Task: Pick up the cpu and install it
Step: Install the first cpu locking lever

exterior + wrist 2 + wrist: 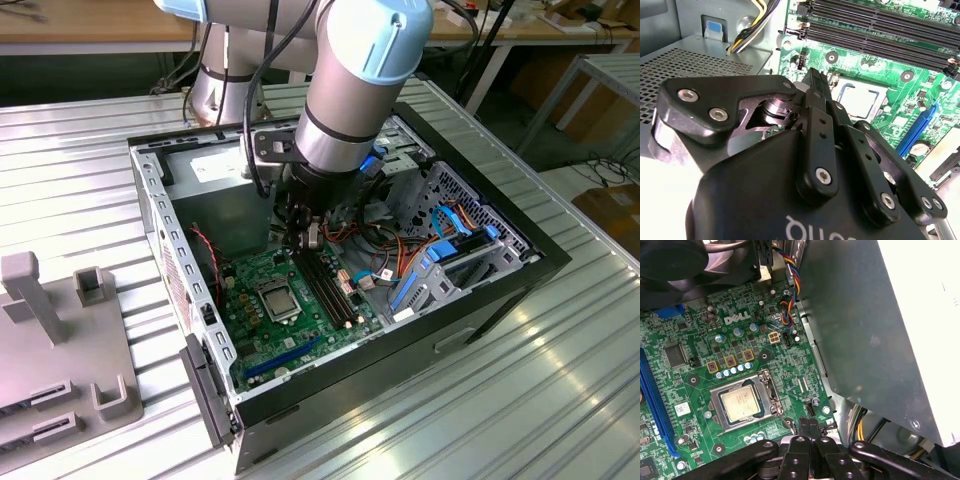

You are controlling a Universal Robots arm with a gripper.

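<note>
The cpu [741, 403] lies flat in its socket on the green motherboard [740, 347], its silver lid facing up; it also shows in the second wrist view [858, 100] and in the exterior view [277, 298]. My gripper [809, 424] hovers over the board beside the socket, toward the power supply, apart from the cpu. Its black fingers [815, 95] are pressed together with nothing between them. In the exterior view the gripper [308, 236] hangs inside the open computer case [160, 215], above the board.
A grey power supply box [875, 325] stands close beside the gripper, with coloured cables [790, 287] at its corner. Black memory slots [875, 27] and a blue expansion slot [652, 400] flank the socket. A grey fixture [60, 340] sits at the exterior view's left.
</note>
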